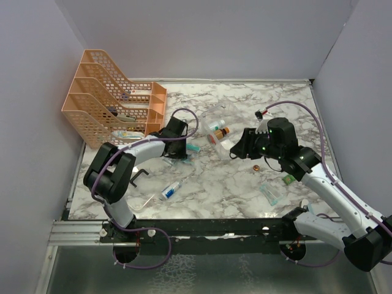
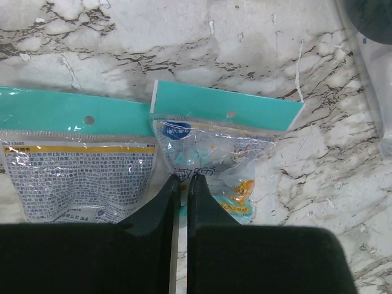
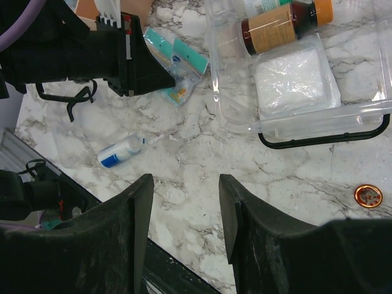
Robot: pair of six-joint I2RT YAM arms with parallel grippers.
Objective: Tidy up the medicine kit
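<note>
My left gripper [image 2: 182, 180] is shut on the lower edge of a small teal-topped packet [image 2: 226, 141] with a cartoon print. The packet lies on the marble beside a larger teal-topped packet [image 2: 73, 159]. In the top view this gripper [image 1: 179, 150] sits left of the clear kit box [image 1: 215, 118]. The box [image 3: 294, 125] holds a brown bottle [image 3: 275, 27] and a white gauze pack [image 3: 294, 76]. My right gripper [image 3: 185, 202] is open and empty, above bare marble near the box's front.
An orange file rack [image 1: 113, 101] stands at the back left. A blue-and-white tube [image 1: 171, 190] lies near the front edge. A copper disc [image 1: 256, 168], a green item [image 1: 286, 179] and a clear bag [image 1: 271, 193] lie at the right.
</note>
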